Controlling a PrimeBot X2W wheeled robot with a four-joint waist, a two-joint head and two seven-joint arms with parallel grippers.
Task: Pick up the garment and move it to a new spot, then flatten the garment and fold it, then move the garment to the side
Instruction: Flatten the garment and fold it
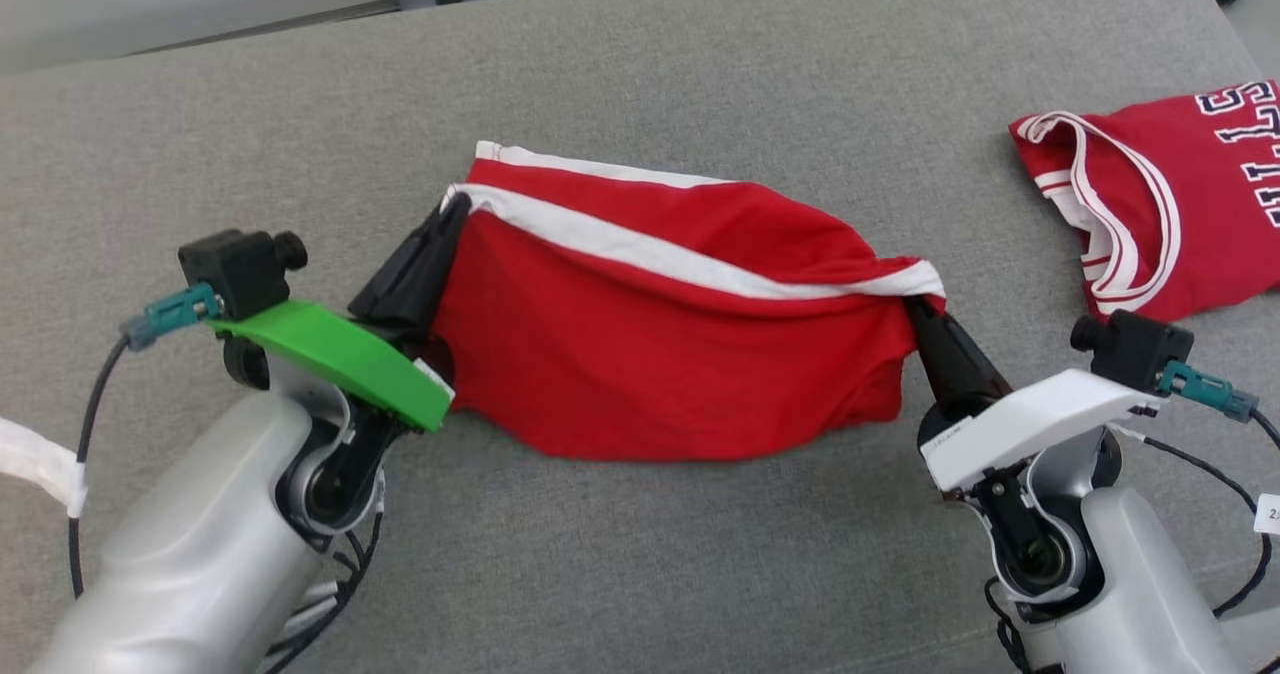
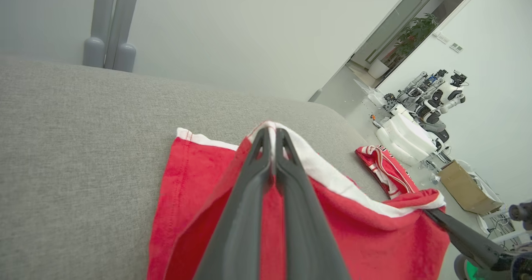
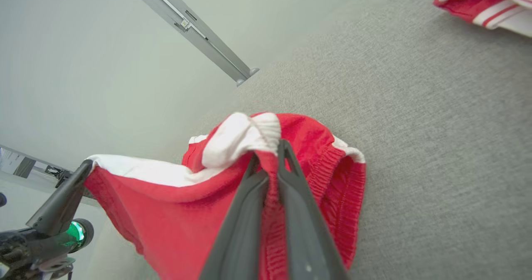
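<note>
From the head: looks forward and down on the grey cushion (image 1: 700, 74), far enough to take in the red garment (image 1: 650, 354) with the left gripper (image 1: 458, 204) and the right gripper (image 1: 915, 306) at its ends. From the left wrist: sits close behind that gripper, faces along it toward the right one. From the right wrist: equally close, faces back toward the left. Shared by all three: garment, cushion, second red jersey (image 1: 1180, 204).

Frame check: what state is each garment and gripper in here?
red garment: partly raised, stretched between both grippers
left gripper: shut on the red garment's end
right gripper: shut on its other end
red jersey: lying folded on the grey surface, untouched
</note>
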